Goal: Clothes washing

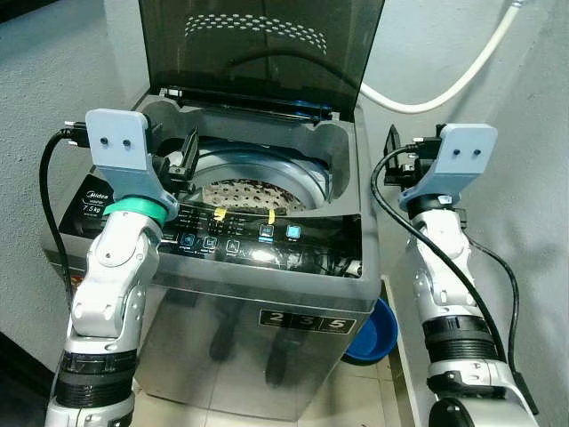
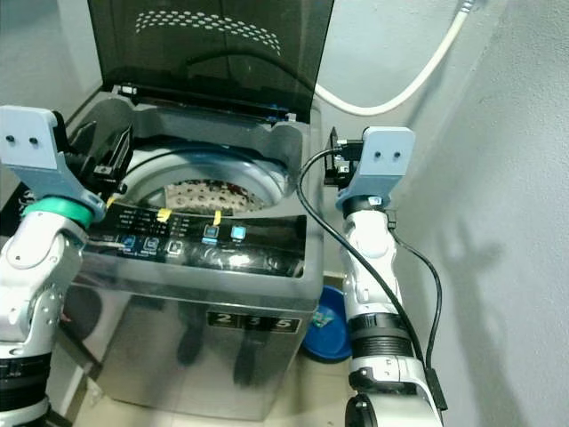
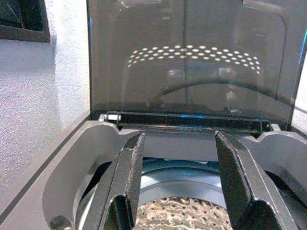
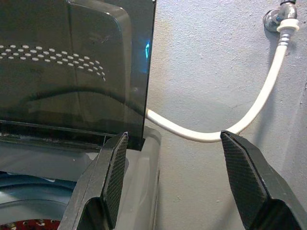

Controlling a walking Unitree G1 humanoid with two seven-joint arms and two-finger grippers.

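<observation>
washing machine (image 1: 258,294) stands lid (image 1: 267,44) up, drum (image 1: 249,191) exposed, so left gripper (image 3: 180,187) hangs spread and empty over its front-left rim, right gripper (image 4: 175,182) equally spread and empty off its right side, likely poised for loading; no clothes discernible.

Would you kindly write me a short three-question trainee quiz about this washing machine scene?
1. True or false: the washing machine lid is closed.
2. Which gripper hangs over the drum? A) left gripper B) right gripper
3. Fill in: the white hose runs up to a ____ on the wall.

Key: 1 false, it stands open. 2 A; the right one is beside the machine's right edge. 3 tap.
</observation>
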